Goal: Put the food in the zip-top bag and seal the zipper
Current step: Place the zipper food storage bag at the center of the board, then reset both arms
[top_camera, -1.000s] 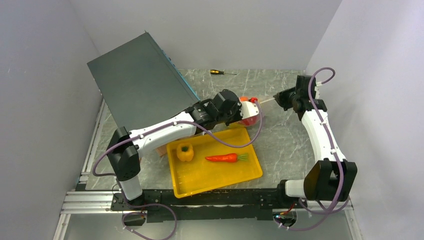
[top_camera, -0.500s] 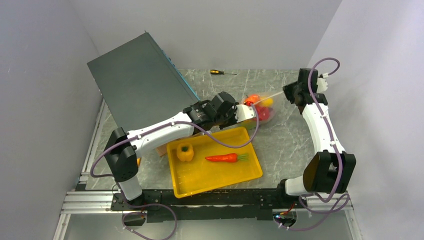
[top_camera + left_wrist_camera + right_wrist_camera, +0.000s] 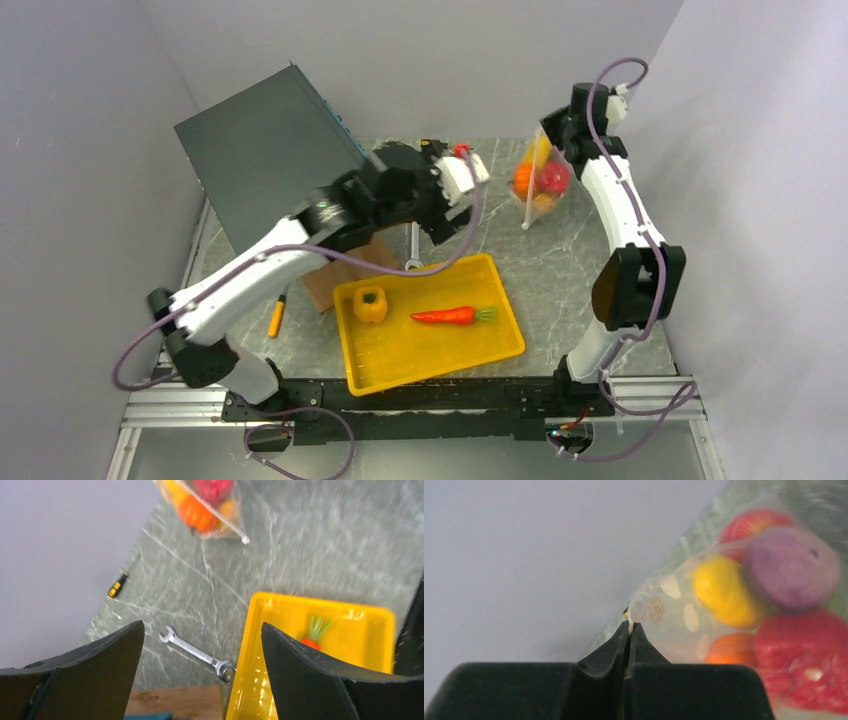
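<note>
The zip-top bag (image 3: 540,180) hangs in the air at the back right, and my right gripper (image 3: 630,625) is shut on its top corner. The food inside shows through the dotted plastic: a purple onion (image 3: 791,567), a yellow piece (image 3: 724,590), and red and orange pieces. The zipper (image 3: 533,185) runs as a white strip down the bag's left side. A yellow pepper (image 3: 370,305) and a carrot (image 3: 455,315) lie in the yellow tray (image 3: 400,365). My left gripper (image 3: 462,172) is raised left of the bag, open and empty, its black fingers (image 3: 100,670) wide apart.
A wrench (image 3: 197,652) lies on the marble beside the tray's far edge, next to a wooden block (image 3: 175,702). A screwdriver (image 3: 117,585) rests near the back wall. A large dark panel (image 3: 270,160) leans at the back left. An orange-handled tool (image 3: 277,315) lies at the left.
My left gripper opened, let go of the bag and drew back up and to the left. The right arm lifted the bag off the table, so it now hangs.
</note>
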{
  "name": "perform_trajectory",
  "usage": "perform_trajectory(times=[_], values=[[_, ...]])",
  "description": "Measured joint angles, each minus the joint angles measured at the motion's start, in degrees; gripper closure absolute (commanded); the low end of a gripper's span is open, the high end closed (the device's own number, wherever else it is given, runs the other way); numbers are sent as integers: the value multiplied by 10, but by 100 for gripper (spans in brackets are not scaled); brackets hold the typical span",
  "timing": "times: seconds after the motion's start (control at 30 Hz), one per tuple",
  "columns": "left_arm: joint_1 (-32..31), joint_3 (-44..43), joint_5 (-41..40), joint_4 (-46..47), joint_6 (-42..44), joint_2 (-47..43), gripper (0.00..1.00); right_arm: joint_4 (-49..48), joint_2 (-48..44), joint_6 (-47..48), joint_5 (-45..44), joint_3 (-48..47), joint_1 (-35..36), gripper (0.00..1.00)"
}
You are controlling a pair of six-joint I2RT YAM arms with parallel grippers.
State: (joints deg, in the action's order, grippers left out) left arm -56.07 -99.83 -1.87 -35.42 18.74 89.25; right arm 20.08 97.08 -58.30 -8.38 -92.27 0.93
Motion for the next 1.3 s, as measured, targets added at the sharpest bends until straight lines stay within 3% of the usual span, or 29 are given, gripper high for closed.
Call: perform_trajectory(times=[0.17,0.3,0.5,0.6,0.7,0.77,0.97,1.13,1.3], values=[[0,-11,10,21,-65,-132,2,2,57,-22,30,-107,33,100],[0,16,11,51,-127,-239,1,-15,40,-73,60,-89,10,100],[0,45,-8,50,-234,-332,1,-49,-61,-132,76,150,-111,100],[0,49,-9,25,-281,-354,0,-57,-101,-114,64,273,-163,100],[0,69,-3,-3,-320,-387,0,-59,-144,-70,51,359,-172,98],[0,98,1,-18,-342,-419,0,-59,-185,-35,41,407,-170,89],[0,150,-36,-61,-398,-525,0,-31,-290,59,5,440,-166,34],[0,95,-101,-124,-433,-547,0,84,-307,155,-34,361,-166,15],[0,63,-140,-180,-439,-545,0,182,-344,241,-7,283,-150,7]])
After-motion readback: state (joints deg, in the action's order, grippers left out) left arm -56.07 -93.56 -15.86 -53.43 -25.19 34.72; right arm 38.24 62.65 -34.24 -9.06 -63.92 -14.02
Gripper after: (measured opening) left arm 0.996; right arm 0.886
